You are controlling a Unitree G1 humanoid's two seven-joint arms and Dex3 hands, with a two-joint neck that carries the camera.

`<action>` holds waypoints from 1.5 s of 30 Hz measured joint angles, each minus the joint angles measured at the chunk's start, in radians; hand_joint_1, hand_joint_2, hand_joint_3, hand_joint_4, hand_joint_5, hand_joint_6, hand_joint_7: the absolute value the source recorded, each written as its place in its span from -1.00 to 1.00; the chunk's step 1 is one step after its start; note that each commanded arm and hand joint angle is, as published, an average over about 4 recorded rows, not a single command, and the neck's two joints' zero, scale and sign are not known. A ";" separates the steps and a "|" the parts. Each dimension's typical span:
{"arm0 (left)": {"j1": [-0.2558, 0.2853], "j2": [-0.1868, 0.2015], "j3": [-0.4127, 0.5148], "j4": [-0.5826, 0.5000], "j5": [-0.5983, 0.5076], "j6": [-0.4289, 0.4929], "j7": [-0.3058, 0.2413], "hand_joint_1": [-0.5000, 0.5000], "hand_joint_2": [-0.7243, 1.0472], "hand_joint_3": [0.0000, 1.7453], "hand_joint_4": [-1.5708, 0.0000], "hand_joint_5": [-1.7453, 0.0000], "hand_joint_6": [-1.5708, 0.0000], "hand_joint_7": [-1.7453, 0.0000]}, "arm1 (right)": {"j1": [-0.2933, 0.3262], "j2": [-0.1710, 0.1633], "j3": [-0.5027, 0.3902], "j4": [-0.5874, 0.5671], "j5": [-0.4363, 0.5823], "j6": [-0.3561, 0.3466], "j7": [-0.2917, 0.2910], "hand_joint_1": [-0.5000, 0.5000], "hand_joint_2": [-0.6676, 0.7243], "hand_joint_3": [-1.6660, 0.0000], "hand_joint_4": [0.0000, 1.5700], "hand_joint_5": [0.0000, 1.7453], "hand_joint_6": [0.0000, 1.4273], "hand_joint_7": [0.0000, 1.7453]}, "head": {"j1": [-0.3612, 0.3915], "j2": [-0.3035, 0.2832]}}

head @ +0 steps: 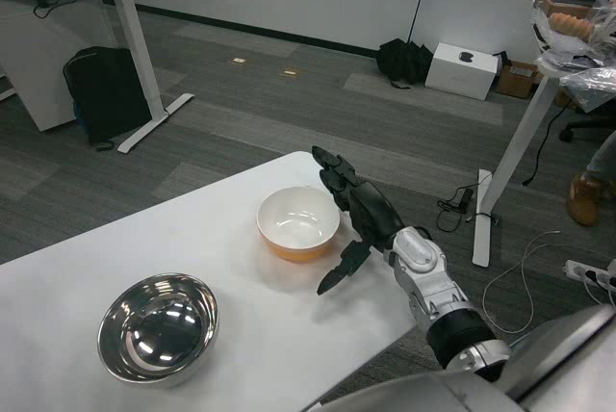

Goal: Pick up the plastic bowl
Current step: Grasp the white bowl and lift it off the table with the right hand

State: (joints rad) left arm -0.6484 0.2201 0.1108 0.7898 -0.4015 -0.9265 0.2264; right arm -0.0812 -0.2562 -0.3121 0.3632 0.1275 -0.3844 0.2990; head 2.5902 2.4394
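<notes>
— Bowl [297,222] first: where does it sit?

— On the white table [241,335], near the far corner, upright, mouth facing up. It is white inside and orange outside. It is round, so no long axis shows; its opening points straight up toward the camera.

— And the right hand [354,215]?

— Just to the right of the bowl, spread and holding nothing. The upper fingers [327,164] reach past the bowl's far right rim, and the thumb [337,272] points down and left over the table in front of the bowl. I cannot tell whether any fingertip touches the rim; the palm sits apart from the bowl's side. The silver forearm [431,287] runs back from the hand toward the lower right.

— The left hand?

— Not in the picture.

— What else is on the table?

— A steel bowl [158,328], shiny, also mouth up, near the front left, well apart from the orange one.

— Beyond the table?

— Grey carpet [250,114]. A black bag [104,92] leans by the white leg of another desk [144,56] at the upper left. A white box [463,69] and a folded black umbrella [404,54] lie by the far wall. At the right stands a second desk leg [505,171], cables [520,277] trail on the floor, and a person's brown shoe [584,198] shows at the edge.
</notes>
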 measured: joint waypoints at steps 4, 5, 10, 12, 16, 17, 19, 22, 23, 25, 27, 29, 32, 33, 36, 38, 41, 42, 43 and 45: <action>0.006 -0.001 0.001 0.000 -0.001 0.000 -0.001 -1.00 0.50 -1.00 -0.10 0.65 0.97 1.00 | -0.026 -0.004 0.014 0.032 -0.031 -0.001 -0.021 -0.92 0.36 0.90 -1.00 -1.00 -1.00 -0.84 | 0.002 0.007; 0.007 -0.001 0.001 0.000 -0.001 0.000 -0.001 -1.00 0.50 -1.00 -0.10 0.65 0.97 1.00 | -0.034 -0.006 0.022 0.045 -0.033 -0.001 -0.024 -0.92 0.36 0.90 -1.00 -1.00 -1.00 -0.84 | 0.004 0.008; 0.013 -0.003 0.000 0.000 -0.002 0.000 -0.003 -1.00 0.50 -1.00 -0.10 0.65 0.97 1.00 | -0.064 -0.008 0.061 0.101 -0.035 -0.008 -0.036 -0.92 0.39 0.90 -1.00 -1.00 -1.00 -0.84 | 0.006 0.012; 0.016 -0.003 0.000 -0.001 -0.002 0.000 -0.004 -1.00 0.50 -1.00 -0.10 0.65 0.97 1.00 | -0.080 -0.008 0.069 0.129 -0.035 -0.019 -0.042 -0.92 0.43 0.90 -1.00 -1.00 -1.00 -0.84 | 0.008 0.013; 0.024 -0.003 0.000 -0.003 -0.002 0.000 -0.004 -1.00 0.50 -1.00 -0.10 0.65 0.97 1.00 | -0.110 -0.007 0.072 0.191 -0.031 -0.048 -0.054 -0.92 0.45 0.90 -1.00 -1.00 -1.00 -0.84 | 0.010 0.013; 0.026 -0.004 0.000 -0.003 -0.002 0.000 -0.004 -1.00 0.50 -1.00 -0.10 0.65 0.97 1.00 | -0.117 -0.007 0.073 0.208 -0.028 -0.057 -0.057 -0.92 0.45 0.90 -1.00 -1.00 -1.00 -0.84 | 0.010 0.013; 0.027 -0.004 0.000 -0.004 -0.002 0.000 -0.004 -1.00 0.50 -1.00 -0.10 0.65 0.97 1.00 | -0.130 -0.006 0.074 0.235 -0.019 -0.075 -0.061 -0.92 0.45 0.90 -1.00 -1.00 -1.00 -0.84 | 0.011 0.014; 0.027 -0.004 0.000 -0.005 -0.002 0.000 -0.004 -1.00 0.50 -1.00 -0.10 0.65 0.97 1.00 | -0.143 -0.003 0.076 0.261 -0.008 -0.094 -0.069 -0.92 0.52 0.90 -1.00 -1.00 -1.00 -0.84 | 0.012 0.015; 0.027 -0.004 0.000 -0.005 -0.002 0.000 -0.004 -1.00 0.50 -1.00 -0.10 0.65 0.97 1.00 | -0.145 0.000 0.077 0.266 -0.007 -0.098 -0.072 -0.92 0.55 0.90 -1.00 -1.00 -1.00 -0.84 | 0.012 0.014; 0.027 -0.004 0.000 -0.005 -0.002 0.000 -0.004 -1.00 0.50 -1.00 -0.10 0.65 0.97 1.00 | -0.148 0.005 0.077 0.272 -0.005 -0.107 -0.080 -0.92 0.55 0.90 -1.00 -1.00 -1.00 -0.84 | 0.011 0.014; 0.027 -0.004 0.000 -0.005 -0.003 0.000 -0.004 -1.00 0.50 -1.00 -0.10 0.65 0.97 1.00 | -0.150 0.009 0.078 0.279 -0.004 -0.116 -0.086 -0.92 0.55 0.90 -1.00 -1.00 -1.00 -0.84 | 0.011 0.013; 0.027 -0.004 0.000 -0.005 -0.003 0.000 -0.004 -1.00 0.50 -1.00 -0.10 0.65 0.97 1.00 | -0.151 0.010 0.080 0.285 -0.001 -0.125 -0.093 -0.92 0.55 0.90 -1.00 -1.00 -1.00 -0.84 | 0.011 0.014; 0.027 -0.004 0.000 -0.005 -0.003 0.000 -0.004 -1.00 0.50 -0.98 -0.10 0.65 0.97 1.00 | -0.153 0.011 0.090 0.292 0.017 -0.133 -0.104 -0.92 0.55 0.90 -1.00 -1.00 -1.00 -0.84 | 0.013 0.016; 0.027 -0.004 0.000 -0.005 -0.003 0.000 -0.004 -1.00 0.50 -0.95 -0.10 0.65 0.97 1.00 | -0.153 0.012 0.095 0.295 0.025 -0.136 -0.107 -0.92 0.52 0.90 -1.00 -1.00 -1.00 -0.84 | 0.013 0.016; 0.029 -0.004 0.000 -0.006 -0.003 0.000 -0.004 -1.00 0.50 -0.95 -0.10 0.65 0.97 1.00 | -0.157 0.012 0.106 0.300 0.036 -0.139 -0.113 -0.92 0.45 0.90 -1.00 -1.00 -1.00 -0.84 | 0.013 0.018; 0.031 -0.004 0.000 -0.007 -0.003 0.000 -0.004 -1.00 0.50 -0.95 -0.10 0.65 0.97 1.00 | -0.159 0.012 0.112 0.302 0.036 -0.141 -0.121 -0.92 0.45 0.90 -1.00 -1.00 -1.00 -0.84 | 0.014 0.020; 0.034 -0.004 -0.001 -0.009 -0.003 0.000 -0.004 -1.00 0.50 -1.00 -0.10 0.65 0.97 1.00 | -0.160 0.015 0.122 0.303 0.037 -0.145 -0.134 -0.92 0.45 0.90 -1.00 -1.00 -1.00 -0.84 | 0.015 0.021; 0.035 -0.004 -0.001 -0.009 -0.003 0.000 -0.004 -1.00 0.50 -1.00 -0.10 0.65 0.97 1.00 | -0.160 0.016 0.126 0.303 0.038 -0.146 -0.137 -0.92 0.43 0.90 -1.00 -1.00 -1.00 -0.84 | 0.015 0.021; 0.037 -0.004 -0.001 -0.009 -0.003 0.000 -0.004 -1.00 0.50 -1.00 -0.10 0.65 0.97 1.00 | -0.161 0.017 0.130 0.303 0.041 -0.147 -0.142 -0.92 0.41 0.90 -1.00 -1.00 -1.00 -0.84 | 0.016 0.021; 0.038 -0.004 -0.001 -0.009 -0.003 0.000 -0.004 -1.00 0.50 -1.00 -0.10 0.65 0.97 1.00 | -0.161 0.018 0.138 0.304 0.051 -0.149 -0.150 -0.92 0.36 0.90 -1.00 -1.00 -1.00 -0.84 | 0.018 0.022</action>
State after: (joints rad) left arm -0.6107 0.2163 0.1102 0.7806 -0.4046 -0.9265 0.2221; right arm -0.2427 -0.2380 -0.1740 0.6670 0.1784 -0.5337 0.1487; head 2.6079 2.4611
